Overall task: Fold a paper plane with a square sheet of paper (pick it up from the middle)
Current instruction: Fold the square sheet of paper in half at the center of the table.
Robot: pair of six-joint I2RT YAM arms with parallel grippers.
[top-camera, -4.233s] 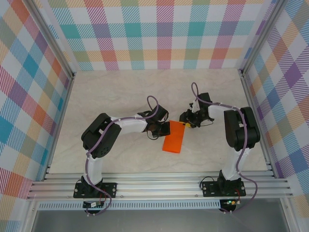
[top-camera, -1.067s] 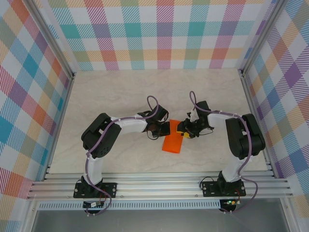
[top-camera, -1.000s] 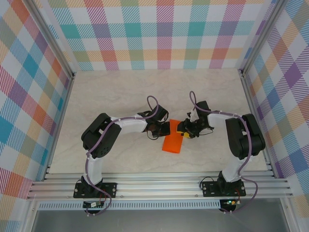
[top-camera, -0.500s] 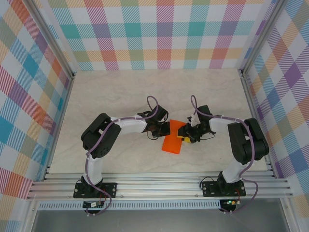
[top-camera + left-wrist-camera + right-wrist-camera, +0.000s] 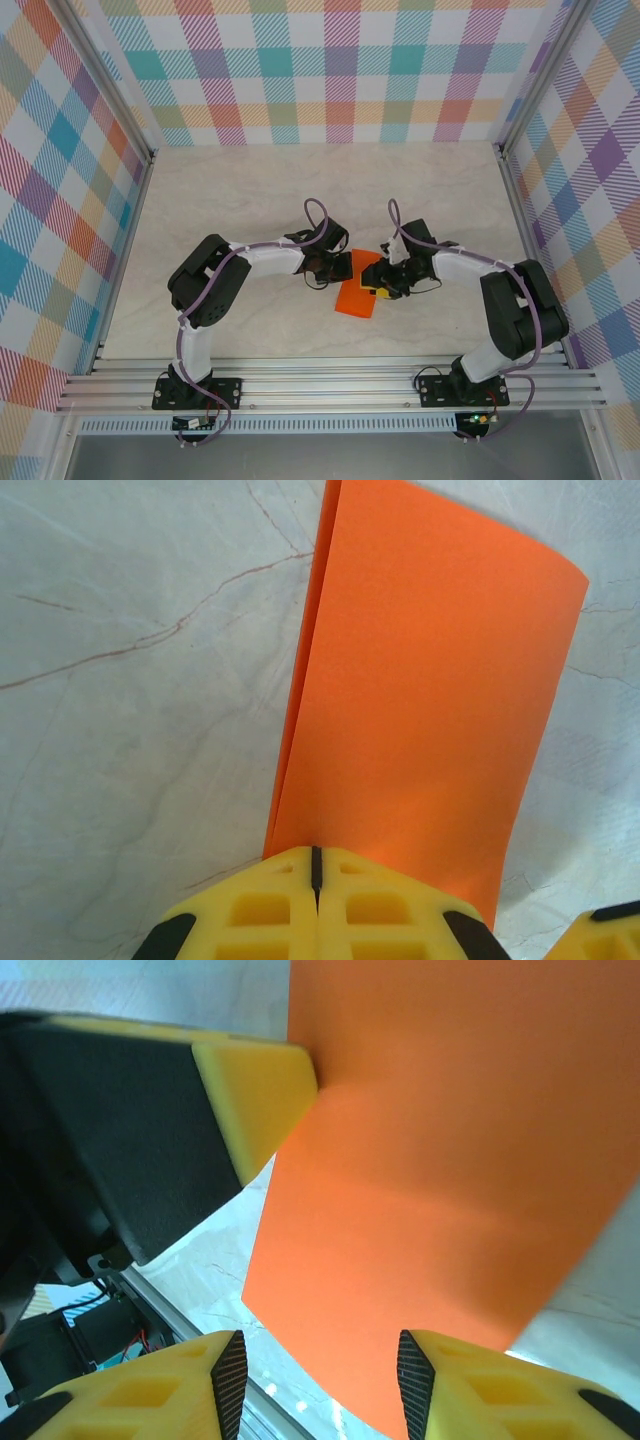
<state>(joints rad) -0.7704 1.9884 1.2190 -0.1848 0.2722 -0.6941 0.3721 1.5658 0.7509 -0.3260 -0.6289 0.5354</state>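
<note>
Left gripper (image 5: 315,858) — orange paper (image 5: 420,700), folded double

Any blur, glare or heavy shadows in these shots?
Top external: evenly lit and sharp, shadows faint. Left wrist: the orange paper is crisp, no glare. Right wrist: the paper sits close and looks soft, with shading darkening its middle.
</note>
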